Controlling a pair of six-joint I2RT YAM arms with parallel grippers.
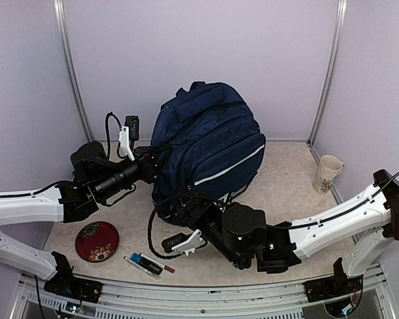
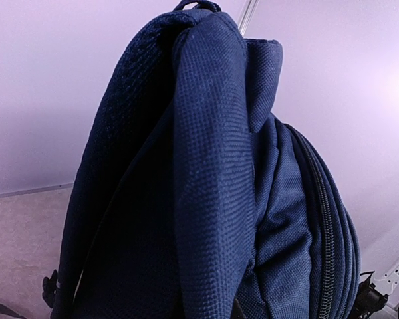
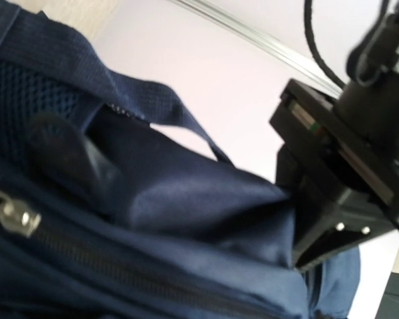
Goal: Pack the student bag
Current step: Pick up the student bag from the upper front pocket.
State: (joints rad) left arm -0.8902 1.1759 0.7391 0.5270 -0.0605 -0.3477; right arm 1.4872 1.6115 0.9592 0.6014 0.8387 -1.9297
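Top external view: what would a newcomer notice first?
The big navy student bag standing at the middle of the table, with the left arm reaching to its left side and the right arm to its front base. A red round disc lies near-left; a mug stands far right.

Soft, even light with a lilac cast fills all views. The top view is sharp; the bag (image 1: 209, 143) reads very dark, folds losing detail, with a faint shadow on the table (image 1: 289, 193). The left wrist view shows crisp weave and a glowing wall (image 2: 379, 93). The right wrist view is blurred; a zip pull (image 3: 13, 214) glints.
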